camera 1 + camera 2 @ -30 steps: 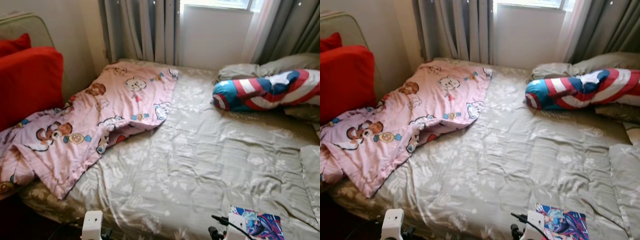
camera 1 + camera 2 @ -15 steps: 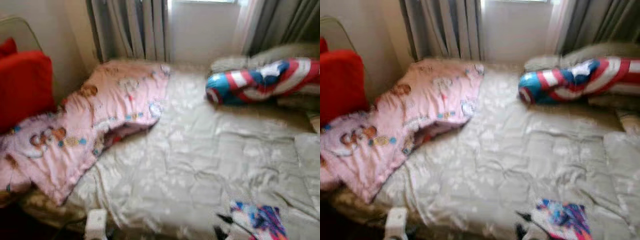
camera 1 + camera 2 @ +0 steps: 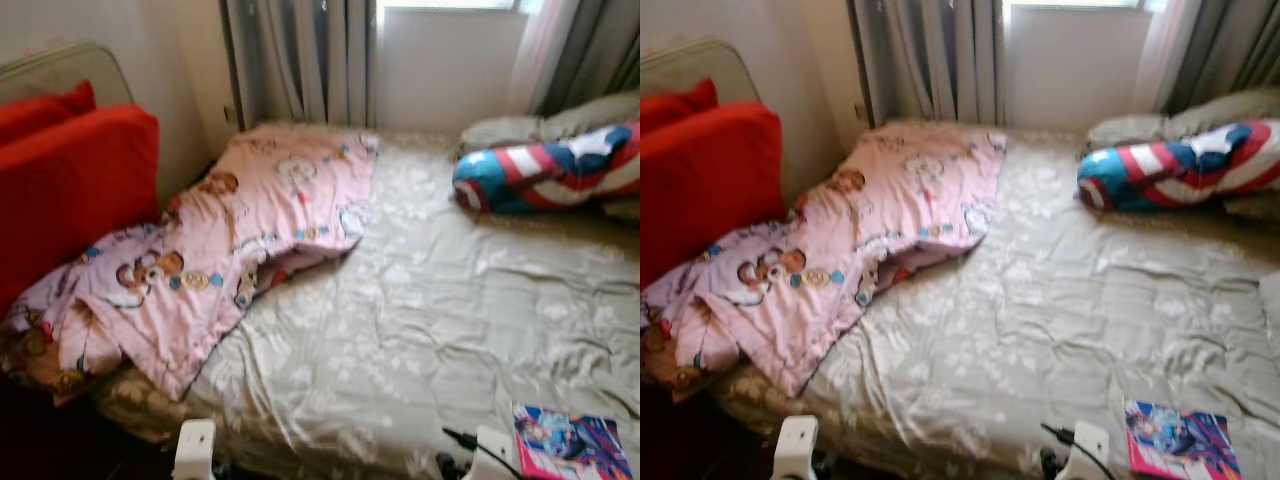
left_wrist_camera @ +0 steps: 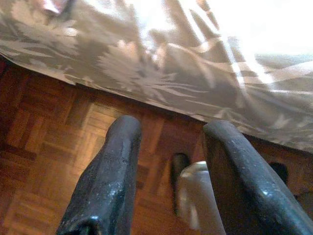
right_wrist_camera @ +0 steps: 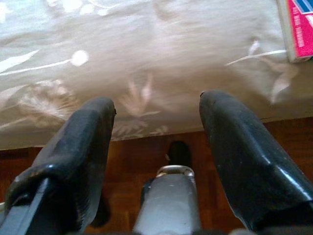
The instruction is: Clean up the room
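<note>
Far left: 2 red cushions (image 3: pixel 70 165) against the wall, then a crumpled pink cartoon-print cotton quilt (image 3: pixel 230 235) running diagonally from the window end of the bed down to the near left edge, where its low corner spills over the side. Centre: bare grey-beige floral bedsheet (image 3: pixel 430 300). Right, at the head end: a red, white and blue shield-print bolster pillow (image 3: pixel 550 170). Near right edge: a flat pink-and-blue comic book (image 3: pixel 572 445).

Left gripper (image 4: pixel 166 181) hangs low over the wooden parquet floor (image 4: pixel 44 147) just off the bed edge, fingers spread, empty. Right gripper (image 5: pixel 156 161) likewise spread and empty, bed edge ahead, book corner just beyond 1 fingertip.

Judgement: book lies flat, nearer the right arm; quilt lies up-left of the left arm, so that arm suits it.
</note>
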Robot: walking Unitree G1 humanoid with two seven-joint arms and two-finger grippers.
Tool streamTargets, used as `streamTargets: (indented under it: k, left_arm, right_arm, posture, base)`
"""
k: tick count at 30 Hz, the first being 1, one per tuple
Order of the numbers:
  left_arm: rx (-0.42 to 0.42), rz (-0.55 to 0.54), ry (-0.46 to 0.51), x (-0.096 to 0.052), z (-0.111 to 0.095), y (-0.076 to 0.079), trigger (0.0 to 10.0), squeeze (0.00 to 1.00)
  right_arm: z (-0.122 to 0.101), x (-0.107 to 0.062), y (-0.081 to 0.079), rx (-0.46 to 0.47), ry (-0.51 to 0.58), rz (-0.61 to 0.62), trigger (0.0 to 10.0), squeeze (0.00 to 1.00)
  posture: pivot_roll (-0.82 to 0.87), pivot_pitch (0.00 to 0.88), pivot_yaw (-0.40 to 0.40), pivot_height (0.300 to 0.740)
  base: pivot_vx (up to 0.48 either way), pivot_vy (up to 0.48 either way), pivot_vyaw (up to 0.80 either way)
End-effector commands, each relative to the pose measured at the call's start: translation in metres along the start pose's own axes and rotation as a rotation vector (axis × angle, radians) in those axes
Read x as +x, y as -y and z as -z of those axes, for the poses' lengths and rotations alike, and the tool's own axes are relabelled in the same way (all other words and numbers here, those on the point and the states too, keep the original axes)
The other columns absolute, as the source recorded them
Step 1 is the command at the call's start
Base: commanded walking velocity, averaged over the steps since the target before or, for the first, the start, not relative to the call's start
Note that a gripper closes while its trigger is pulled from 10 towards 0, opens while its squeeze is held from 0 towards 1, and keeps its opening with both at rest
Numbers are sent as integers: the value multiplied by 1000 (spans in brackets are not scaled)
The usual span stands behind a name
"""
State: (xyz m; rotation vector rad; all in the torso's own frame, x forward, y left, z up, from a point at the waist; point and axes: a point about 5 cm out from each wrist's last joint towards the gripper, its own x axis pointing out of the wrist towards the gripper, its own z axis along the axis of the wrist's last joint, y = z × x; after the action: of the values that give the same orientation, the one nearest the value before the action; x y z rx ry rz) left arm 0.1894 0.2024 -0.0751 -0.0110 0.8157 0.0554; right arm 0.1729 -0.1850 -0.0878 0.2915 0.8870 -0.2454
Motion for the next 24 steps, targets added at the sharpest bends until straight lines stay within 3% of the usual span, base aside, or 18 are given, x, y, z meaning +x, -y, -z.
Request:
streamTargets:
  k: [1,24]
  left_arm:
    - [16,-16,-16,-2,3,-7,10000,0]
    - [10,-16,-15,-1,3,-6,10000,0]
  right_arm:
    - [-3,2,-11,-2,9,-30,10000,0]
    - [-4,2,-13,-13,9,-44,10000,0]
  posture:
    - [40,0,0,740]
    - [42,0,-7,740]
  base:
    - [0,364,0]
    - [0,364,0]
